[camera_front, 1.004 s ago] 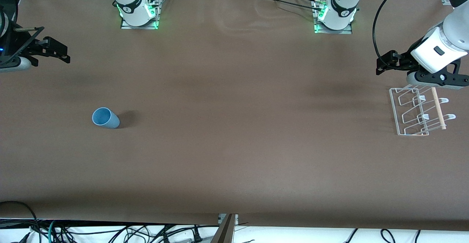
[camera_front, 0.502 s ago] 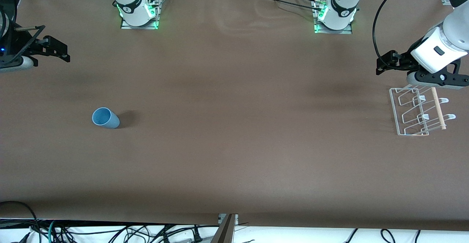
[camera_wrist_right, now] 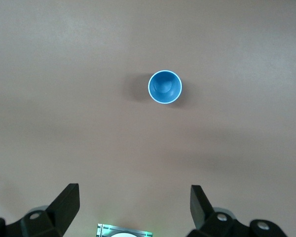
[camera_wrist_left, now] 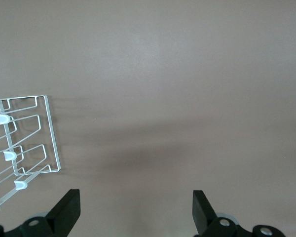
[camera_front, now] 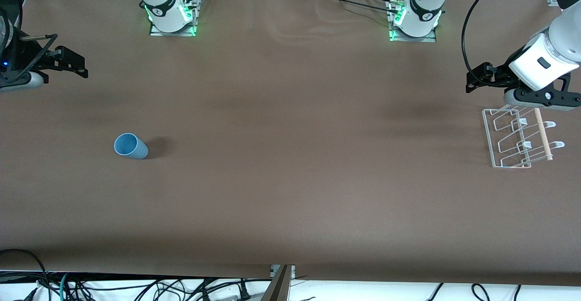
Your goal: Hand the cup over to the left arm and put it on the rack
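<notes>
A light-blue cup [camera_front: 130, 146] stands upright on the brown counter [camera_front: 290, 178], untouched; the right gripper [camera_wrist_right: 133, 207] hovers wide-fingered high over bare table, clear of it, ready to descend, while the left gripper [camera_wrist_left: 135, 212] waits wide-fingered beside the rack [camera_front: 517, 137].

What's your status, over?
Right gripper open, up over bare table, clear of the cup. Left gripper open, empty, beside the rack. Cup upright, untouched. Nothing in the way.

Front view: high across the table [camera_front: 290, 192], facing both arm bases, taking in its whole length. Left wrist view: straight down from well above, sharing the rack [camera_wrist_left: 24, 143] [camera_front: 517, 140] with the front view. Right wrist view: straight down from well above, sharing the upright cup [camera_wrist_right: 165, 87] [camera_front: 130, 146] likewise.
</notes>
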You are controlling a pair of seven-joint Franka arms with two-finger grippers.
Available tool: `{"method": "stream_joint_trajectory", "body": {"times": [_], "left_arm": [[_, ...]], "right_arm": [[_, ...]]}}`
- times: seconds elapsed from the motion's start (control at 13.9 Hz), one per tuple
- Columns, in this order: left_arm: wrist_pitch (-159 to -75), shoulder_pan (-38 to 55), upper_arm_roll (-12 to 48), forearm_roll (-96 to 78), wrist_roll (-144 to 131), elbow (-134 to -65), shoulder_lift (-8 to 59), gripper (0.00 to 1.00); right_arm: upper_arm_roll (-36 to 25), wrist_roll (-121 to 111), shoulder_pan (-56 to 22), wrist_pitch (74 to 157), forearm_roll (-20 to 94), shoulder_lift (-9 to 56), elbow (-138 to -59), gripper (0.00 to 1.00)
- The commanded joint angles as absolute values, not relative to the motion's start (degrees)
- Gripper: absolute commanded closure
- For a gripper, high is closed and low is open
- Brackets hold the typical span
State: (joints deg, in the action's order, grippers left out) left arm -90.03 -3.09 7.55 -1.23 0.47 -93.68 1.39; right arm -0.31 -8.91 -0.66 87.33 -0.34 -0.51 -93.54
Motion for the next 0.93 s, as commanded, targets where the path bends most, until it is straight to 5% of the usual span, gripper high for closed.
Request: {"method": "stream_joint_trajectory", "body": {"times": [0.0,0.57,0.86], "left_arm": [[-89.74,-3.43,7.56,-2.72,0.53,-94.31,0.62,0.0],[-89.74,-3.43,7.56,-2.72,0.53,-94.31,0.62,0.0],[-89.74,-3.43,7.65,-2.64,0.53,-94.31,0.62,0.0]], "right_arm": [[0.26,-9.67,-0.18,85.87,-1.14,0.44,-91.67,0.01],[0.18,-10.19,-0.18,85.69,-0.88,0.96,-92.02,0.01],[-0.61,-12.29,0.35,88.22,-1.41,7.19,-93.77,0.01]]}}
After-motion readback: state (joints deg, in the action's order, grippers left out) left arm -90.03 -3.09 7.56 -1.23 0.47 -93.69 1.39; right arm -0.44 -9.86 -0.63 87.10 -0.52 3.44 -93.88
